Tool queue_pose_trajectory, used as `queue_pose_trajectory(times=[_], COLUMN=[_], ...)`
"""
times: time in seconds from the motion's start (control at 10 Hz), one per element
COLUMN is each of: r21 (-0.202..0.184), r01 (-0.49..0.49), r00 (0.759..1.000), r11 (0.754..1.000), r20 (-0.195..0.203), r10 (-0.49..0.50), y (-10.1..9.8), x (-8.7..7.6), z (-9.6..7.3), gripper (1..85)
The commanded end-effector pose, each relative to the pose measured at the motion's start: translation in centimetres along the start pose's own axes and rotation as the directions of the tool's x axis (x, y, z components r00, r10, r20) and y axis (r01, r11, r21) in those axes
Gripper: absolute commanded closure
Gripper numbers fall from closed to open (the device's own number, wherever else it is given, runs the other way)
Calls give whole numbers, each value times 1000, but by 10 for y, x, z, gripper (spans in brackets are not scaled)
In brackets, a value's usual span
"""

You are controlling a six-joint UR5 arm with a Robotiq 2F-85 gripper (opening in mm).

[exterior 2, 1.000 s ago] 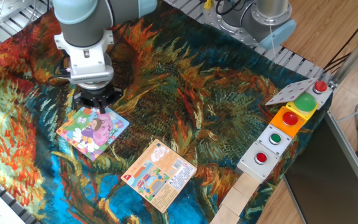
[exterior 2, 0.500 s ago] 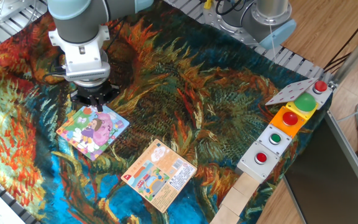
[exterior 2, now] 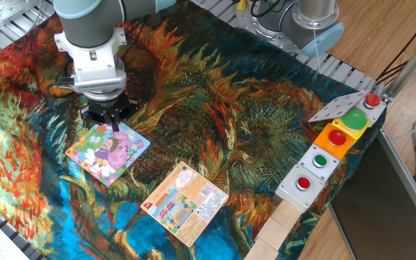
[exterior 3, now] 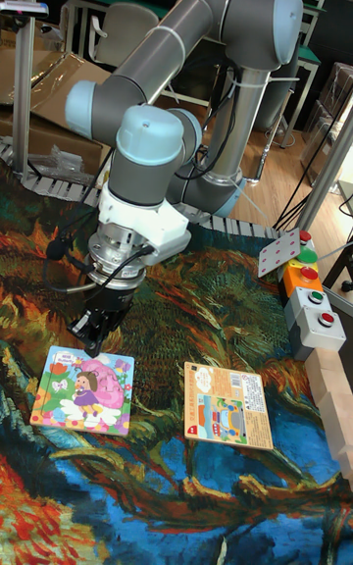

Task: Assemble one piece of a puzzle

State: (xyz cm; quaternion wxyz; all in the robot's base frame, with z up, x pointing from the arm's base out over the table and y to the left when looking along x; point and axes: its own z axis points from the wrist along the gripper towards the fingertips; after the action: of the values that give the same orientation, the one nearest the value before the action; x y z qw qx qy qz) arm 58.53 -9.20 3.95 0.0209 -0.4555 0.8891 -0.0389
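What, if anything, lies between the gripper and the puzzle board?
Nothing visible. The gripper hangs just above the far edge of the puzzle, with no object between them. The card lies apart to the side. The piece itself cannot be made out.

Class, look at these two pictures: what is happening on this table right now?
A robot arm holds its gripper just above the far edge of a square cartoon puzzle lying on a painted cloth. The loose piece cannot be made out, and the pictures do not show whether the jaws are open or shut. A printed card lies beside the puzzle, untouched, and a row of button boxes sits at the table's edge.
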Motion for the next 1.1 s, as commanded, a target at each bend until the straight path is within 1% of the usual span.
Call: queue_pose_trajectory(times=[0.0,0.3,0.4,0.6,0.8,1.0], r21=[24,15,20,50,51,58], r01=[14,9,12,45,50,61], r00=[1000,1000,999,999,999,998], r11=[1000,1000,1000,998,997,996], r20=[24,29,30,18,14,27], r10=[-15,-9,-13,-46,-51,-63], y=[-10,-13,-16,-27,-28,-30], x=[-9,-19,-20,-17,-19,-27], z=[0,7,8,12,16,19], gripper=[843,843,843,843,843,843])
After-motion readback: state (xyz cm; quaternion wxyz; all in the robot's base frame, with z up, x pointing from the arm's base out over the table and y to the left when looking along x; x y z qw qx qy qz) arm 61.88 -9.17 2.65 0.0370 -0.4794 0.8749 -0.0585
